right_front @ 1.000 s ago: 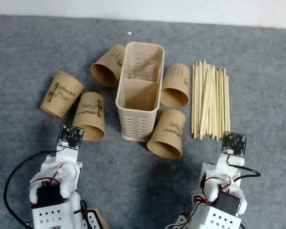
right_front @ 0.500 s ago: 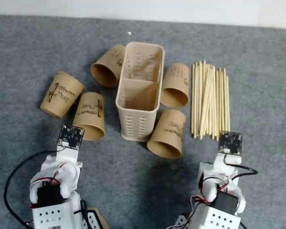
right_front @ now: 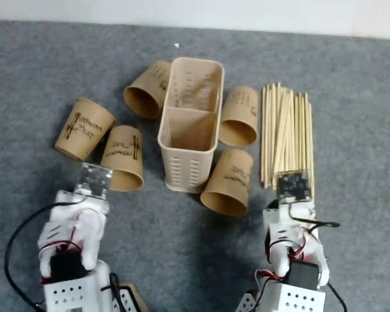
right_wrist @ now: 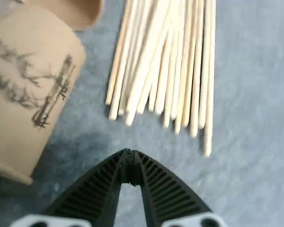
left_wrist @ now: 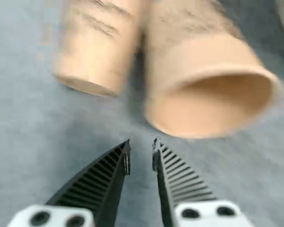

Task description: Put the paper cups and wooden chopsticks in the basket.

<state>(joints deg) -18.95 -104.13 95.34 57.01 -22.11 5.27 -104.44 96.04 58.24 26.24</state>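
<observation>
Several brown paper cups lie on their sides around the beige two-compartment basket (right_front: 185, 172). Two are on its left (right_front: 84, 129) (right_front: 123, 158), one is at its far left corner (right_front: 147, 90), and two are on its right (right_front: 239, 116) (right_front: 227, 182). A bundle of wooden chopsticks (right_front: 286, 130) lies flat to the right. My left gripper (left_wrist: 141, 150) is slightly open and holds nothing, just short of the open mouth of a cup (left_wrist: 208, 90). My right gripper (right_wrist: 128, 153) is shut and holds nothing, near the close ends of the chopsticks (right_wrist: 165, 66), beside a cup (right_wrist: 28, 90).
Grey carpet (right_front: 351, 214) covers the table, with free room to the right of the chopsticks and in front of the basket. A white wall strip (right_front: 195, 10) runs along the far edge. Black cables (right_front: 16, 247) trail by the left arm's base.
Both arms have moved forward. The left one has closed in on the nearer left cup. The right one has shifted left and forward to the chopsticks' near ends.
</observation>
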